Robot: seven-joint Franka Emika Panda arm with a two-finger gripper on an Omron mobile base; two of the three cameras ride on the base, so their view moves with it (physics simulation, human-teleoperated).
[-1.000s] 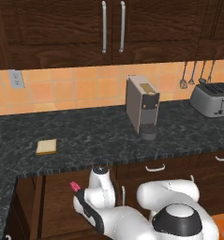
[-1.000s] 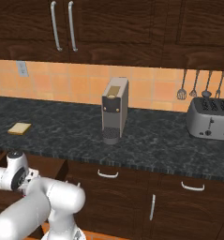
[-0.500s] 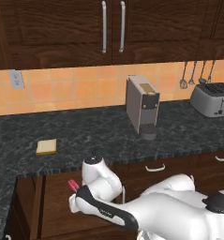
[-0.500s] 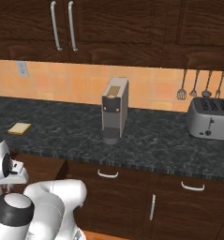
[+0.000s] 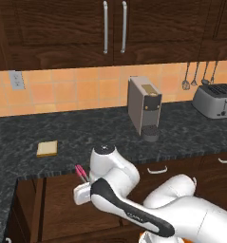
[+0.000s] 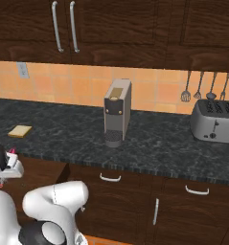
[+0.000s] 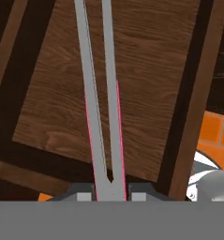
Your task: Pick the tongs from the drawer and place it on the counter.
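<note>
Left base view: the white arm reached low in front of the cabinets, below the front edge of the counter [image 5: 86, 137]. The gripper [image 5: 81, 192] sat at the end of the arm, over the dark wooden drawer [image 5: 62, 209]. A pink end of the tongs [image 5: 80, 172] stuck up just above the hand. On the counter lay a bread slice [image 5: 47, 148] to the left, a coffee machine [image 5: 144, 107] near the middle and a toaster [image 5: 214, 100] at far right. Utensils [image 5: 196, 76] hung on the tiled wall beside the toaster.

Right base view: the gripper [image 6: 10, 165] showed at the left edge, below counter level, with a small pink tip of the tongs [image 6: 12, 151] above it. The counter [image 6: 154, 148] carried the bread slice [image 6: 20, 130], coffee machine [image 6: 118, 111] and toaster [image 6: 215, 120].

Hand view: the tongs [image 7: 101, 98] ran up the middle as two long grey arms with pink edges, joined at the bottom between the fingertips [image 7: 84, 197]. The fingers were clenched on the joined end. Behind lay the plain wood bottom of the drawer [image 7: 146, 70], well apart from the tongs.
</note>
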